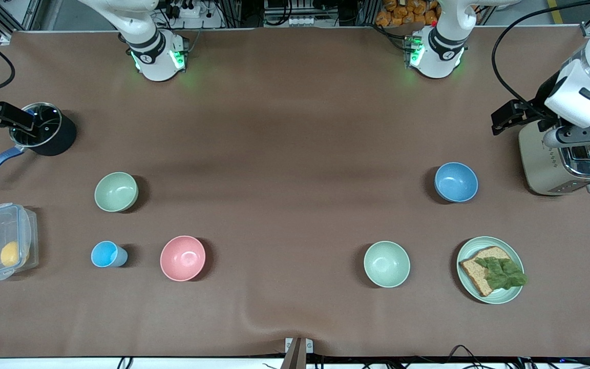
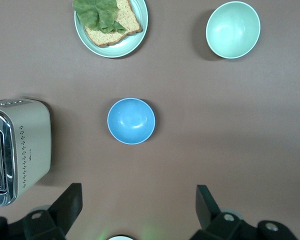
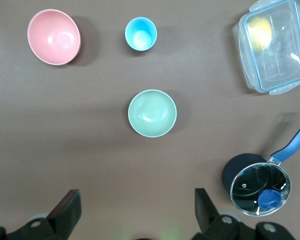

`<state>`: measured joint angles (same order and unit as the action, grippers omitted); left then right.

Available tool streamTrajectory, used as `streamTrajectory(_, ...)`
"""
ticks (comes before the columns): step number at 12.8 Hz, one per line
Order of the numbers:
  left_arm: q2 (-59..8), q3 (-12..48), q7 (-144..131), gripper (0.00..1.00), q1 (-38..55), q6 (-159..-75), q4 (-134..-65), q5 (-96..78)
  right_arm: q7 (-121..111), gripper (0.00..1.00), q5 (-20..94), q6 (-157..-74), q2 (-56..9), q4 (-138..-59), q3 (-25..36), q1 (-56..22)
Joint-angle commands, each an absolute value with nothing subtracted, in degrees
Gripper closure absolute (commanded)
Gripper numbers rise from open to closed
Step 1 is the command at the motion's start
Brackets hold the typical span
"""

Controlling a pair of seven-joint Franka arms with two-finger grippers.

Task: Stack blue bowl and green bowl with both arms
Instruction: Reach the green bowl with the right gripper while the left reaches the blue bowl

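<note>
Black fingers spread wide and holding nothing mark both grippers as the two arms hang high over opposite ends of the brown table (image 1: 285,128). The left gripper (image 2: 137,212) hovers to the side of the toaster (image 1: 564,164) at the left arm's end, its fingers (image 2: 67,202) framing bare tabletop in the left wrist view. The right gripper (image 3: 135,212) hovers to the side of the black saucepan (image 1: 44,136), which carries a glass lid and a blue handle, at the right arm's end.

Out from the toaster, the blue bowl (image 1: 456,182) sits upright and empty just beside it, toward the middle of the table. Nearer the front camera lie a pale mint bowl (image 1: 386,264) and a mint plate (image 1: 489,292) bearing a slice of bread (image 1: 479,271) topped with a lettuce leaf (image 1: 502,271); bowl and plate stand apart from each other.

Well apart from the blue bowl, toward the right arm's end, the green bowl (image 1: 116,191) rests upright and empty, nearer the front camera than the saucepan. Nearer still stand a small blue cup (image 1: 105,254) and a pink bowl (image 1: 183,258), side by side but not touching. A clear lidded box (image 1: 0,241) with a yellow item (image 1: 11,253) inside lies at the table's edge beside the cup.
</note>
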<state>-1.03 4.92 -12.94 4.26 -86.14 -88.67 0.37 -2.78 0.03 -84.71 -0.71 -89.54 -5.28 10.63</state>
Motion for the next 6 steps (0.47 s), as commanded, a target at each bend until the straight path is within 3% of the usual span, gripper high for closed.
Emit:
streamTrajectory(1,-3.1,4.6,-10.9,0.00,3.3,-86.2,-88.2,0.1,-4.4,0.00,0.2,-84.7,-0.7,-90.0,-6.0,12.3)
streamTrajectory(6,-7.2,4.5,-8.5,0.00,-3.2,-90.8,-93.3,0.8,-5.4,0.00,0.2,-85.5,-2.4,-90.4,-6.1,13.2)
